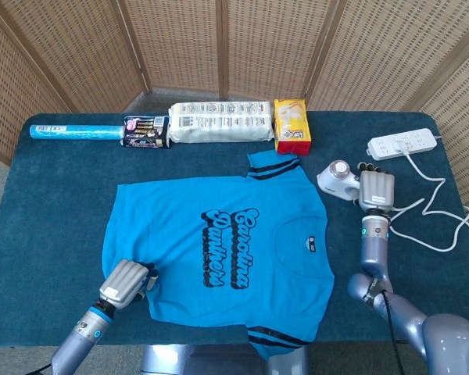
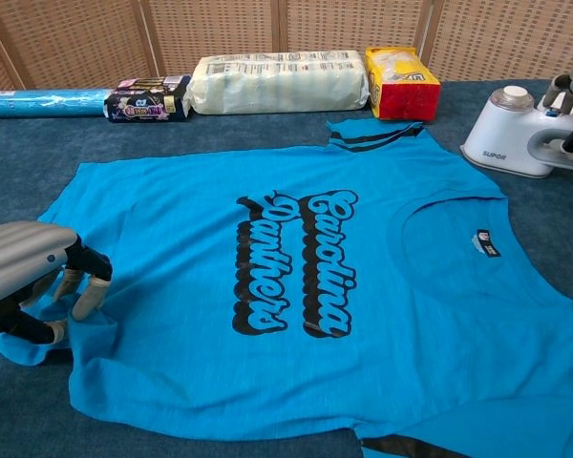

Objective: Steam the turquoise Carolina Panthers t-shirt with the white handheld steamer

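The turquoise Carolina Panthers t-shirt (image 1: 219,250) lies flat on the blue table, print up, also filling the chest view (image 2: 296,286). My left hand (image 1: 125,283) sits at its near left corner, where the fingers (image 2: 86,286) pinch a bunched fold of fabric. The white handheld steamer (image 1: 334,180) stands to the right of the shirt's collar. My right hand (image 1: 375,190) lies over its handle with the fingers partly curled. At the chest view's right edge the handle (image 2: 544,143) passes between those fingers (image 2: 562,88) and the thumb. No firm grip shows.
A white power strip (image 1: 402,144) lies at the far right with a looping cable (image 1: 442,211) beside my right arm. Along the back edge lie a blue roll (image 1: 70,132), a dark packet (image 1: 146,131), a white pack (image 1: 219,123) and a yellow-red bag (image 1: 291,125).
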Available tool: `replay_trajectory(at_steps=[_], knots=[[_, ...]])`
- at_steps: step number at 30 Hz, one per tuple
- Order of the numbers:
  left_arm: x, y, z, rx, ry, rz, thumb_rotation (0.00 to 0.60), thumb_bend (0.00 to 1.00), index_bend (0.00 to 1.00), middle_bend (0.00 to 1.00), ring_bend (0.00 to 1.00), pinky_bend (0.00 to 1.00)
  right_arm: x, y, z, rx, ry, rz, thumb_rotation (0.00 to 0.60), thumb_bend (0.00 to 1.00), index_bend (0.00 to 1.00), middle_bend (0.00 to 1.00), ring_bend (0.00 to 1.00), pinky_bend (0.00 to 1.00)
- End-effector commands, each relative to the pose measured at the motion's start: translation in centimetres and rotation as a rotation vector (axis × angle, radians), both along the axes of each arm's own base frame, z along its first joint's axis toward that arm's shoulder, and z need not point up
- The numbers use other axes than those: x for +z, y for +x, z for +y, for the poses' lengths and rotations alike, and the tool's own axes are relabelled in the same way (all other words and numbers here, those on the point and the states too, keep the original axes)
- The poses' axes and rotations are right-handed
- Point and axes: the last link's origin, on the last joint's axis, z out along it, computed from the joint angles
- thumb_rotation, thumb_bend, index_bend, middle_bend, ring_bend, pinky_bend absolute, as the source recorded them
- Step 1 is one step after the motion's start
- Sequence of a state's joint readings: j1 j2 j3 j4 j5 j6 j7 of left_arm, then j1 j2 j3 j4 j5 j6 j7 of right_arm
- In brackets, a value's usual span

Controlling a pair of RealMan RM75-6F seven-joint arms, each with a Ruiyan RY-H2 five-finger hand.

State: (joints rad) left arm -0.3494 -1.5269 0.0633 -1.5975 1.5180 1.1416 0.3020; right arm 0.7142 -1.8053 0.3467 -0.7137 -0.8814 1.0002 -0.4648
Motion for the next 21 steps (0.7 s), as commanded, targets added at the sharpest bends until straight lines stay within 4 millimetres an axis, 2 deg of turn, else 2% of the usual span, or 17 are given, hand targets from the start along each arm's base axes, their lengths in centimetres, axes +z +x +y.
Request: replay_trajectory(at_steps=[1, 16, 21], knots=[[0.0, 0.0, 0.0, 0.001, 0.001, 0.000, 0.600, 0.42, 0.72, 0.69, 0.65, 0.72, -0.3, 0.0, -0.1, 0.004, 0.004, 0.014, 0.595, 0.39, 0.27, 0.35, 0.36, 0.41], [0.0, 0.0, 0.1, 0.011, -0.001, -0.003, 0.600, 0.42, 0.72, 0.69, 0.65, 0.72, -0.4, -0.6, -1.3, -0.035, -0.016, 0.106, 0.594, 0.40, 0.32, 0.39, 0.40, 0.43], [0.1, 0.1, 0.1, 0.014, -0.001, -0.005, 0.600, 0.42, 0.72, 0.69, 0.65, 0.72, -0.5, -1.0, -1.6, -0.057, -0.015, 0.139, 0.598, 0.40, 0.38, 0.44, 0.47, 0.49]])
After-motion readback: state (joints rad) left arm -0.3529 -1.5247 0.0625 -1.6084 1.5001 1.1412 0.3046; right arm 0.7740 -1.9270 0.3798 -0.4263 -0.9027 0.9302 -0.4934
